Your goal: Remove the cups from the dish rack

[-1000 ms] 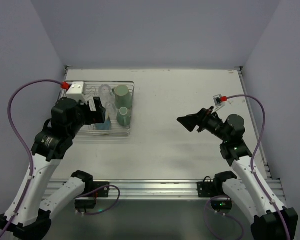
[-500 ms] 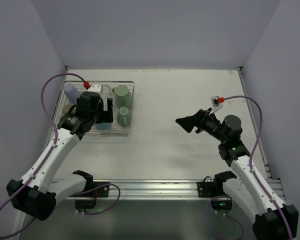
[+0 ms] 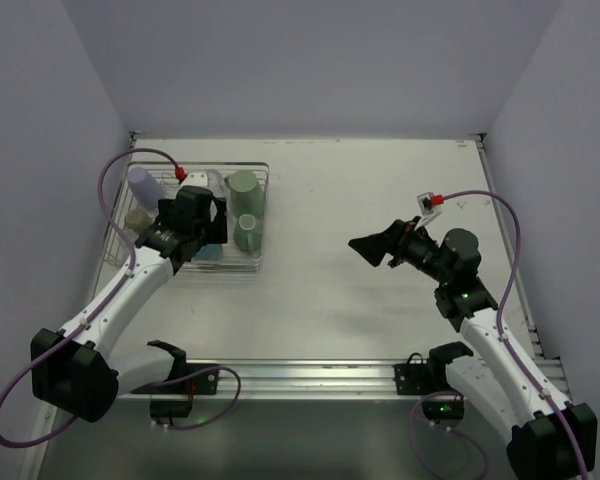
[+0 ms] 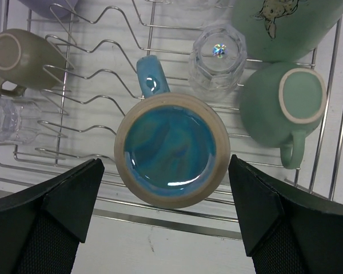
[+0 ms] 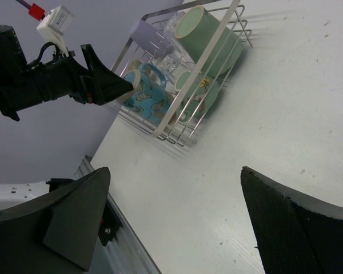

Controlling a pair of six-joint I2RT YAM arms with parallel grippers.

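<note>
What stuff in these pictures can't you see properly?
1. Blue mug: it stands upside down in the left wrist view, so its inside is hidden. In the top view the left gripper covers most of it.
2. Lavender cup: cut off by the top edge of the left wrist view.
3. Clear glass: cut by the left edge there, and see-through.

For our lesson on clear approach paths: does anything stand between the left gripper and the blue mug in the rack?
Nothing visible does. The left gripper hangs open over the blue mug, which shows unobstructed between its fingers. The clear glass and mint-green mug sit beside it, not over it.
</note>
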